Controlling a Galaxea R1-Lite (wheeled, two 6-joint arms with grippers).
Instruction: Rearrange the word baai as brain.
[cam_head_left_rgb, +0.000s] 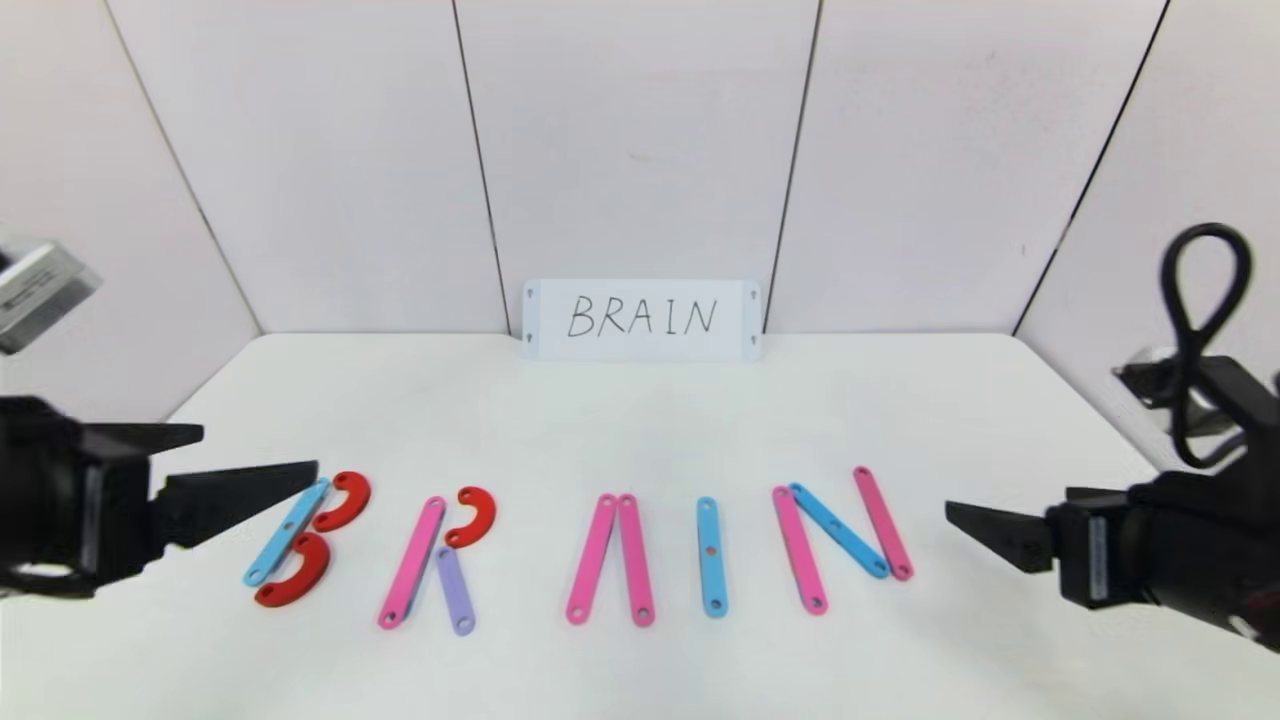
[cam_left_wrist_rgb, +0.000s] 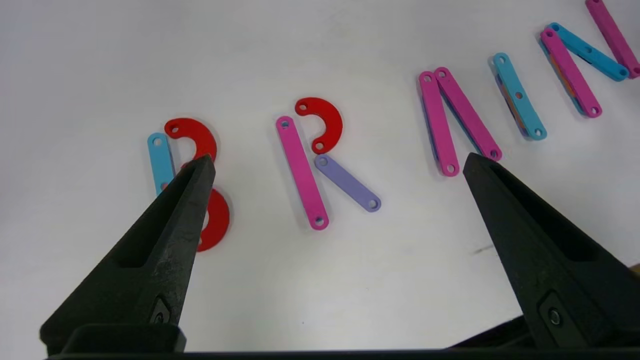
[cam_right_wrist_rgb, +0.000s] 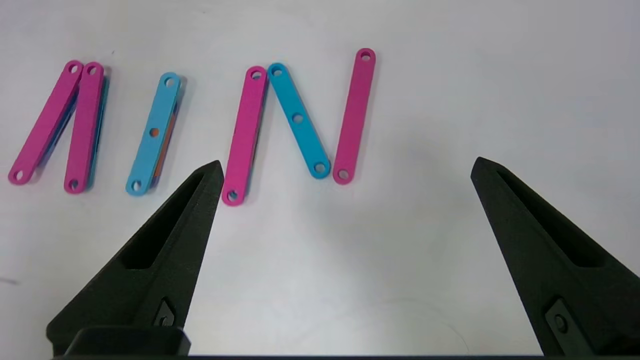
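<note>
The flat plastic pieces lie in a row on the white table (cam_head_left_rgb: 640, 430). From the left: a light-blue strip (cam_head_left_rgb: 287, 532) with two red half-rings (cam_head_left_rgb: 345, 500); a pink strip (cam_head_left_rgb: 412, 562) with a red half-ring (cam_head_left_rgb: 475, 515) and a purple strip (cam_head_left_rgb: 455, 590); two pink strips (cam_head_left_rgb: 592, 558) meeting at their far ends; a single light-blue strip (cam_head_left_rgb: 709, 556); then pink, blue (cam_head_left_rgb: 840, 530) and pink strips. My left gripper (cam_head_left_rgb: 300, 480) is open and empty, with a fingertip (cam_left_wrist_rgb: 205, 165) over the leftmost letter. My right gripper (cam_head_left_rgb: 960, 515) is open and empty, right of the last pink strip (cam_right_wrist_rgb: 354, 115).
A white card (cam_head_left_rgb: 641, 318) with black handwritten BRAIN leans on the back wall. White panels close in the table at the back and both sides. A black cable loop (cam_head_left_rgb: 1205, 300) rises above the right arm.
</note>
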